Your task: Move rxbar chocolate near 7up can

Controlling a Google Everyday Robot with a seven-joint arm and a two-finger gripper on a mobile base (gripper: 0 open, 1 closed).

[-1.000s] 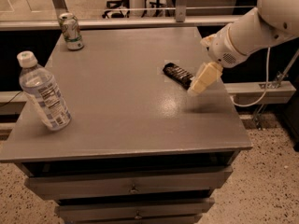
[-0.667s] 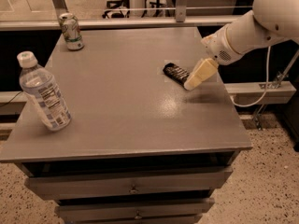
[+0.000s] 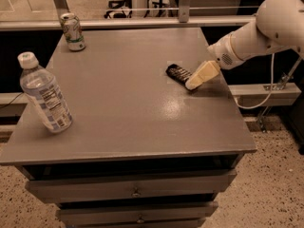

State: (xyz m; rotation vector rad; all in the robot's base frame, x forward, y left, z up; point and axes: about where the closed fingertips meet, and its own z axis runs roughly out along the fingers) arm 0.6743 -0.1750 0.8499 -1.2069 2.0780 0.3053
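The rxbar chocolate (image 3: 177, 73), a flat black bar with pale lettering, lies on the grey table top (image 3: 123, 99) right of centre. My gripper (image 3: 192, 83), with cream-coloured fingers on a white arm coming from the upper right, is down at the bar's right end, touching or just over it. The 7up can (image 3: 72, 31) stands upright at the table's far left corner, far from the bar.
A clear plastic water bottle (image 3: 44, 94) with a white cap stands upright near the table's left edge. Drawers (image 3: 133, 191) sit below the table front. A rail and glass panel run behind the table. A white cable hangs at the right.
My gripper has moved left and a little lower, from just right of the bar to its right end. The bar, can and bottle have not moved.
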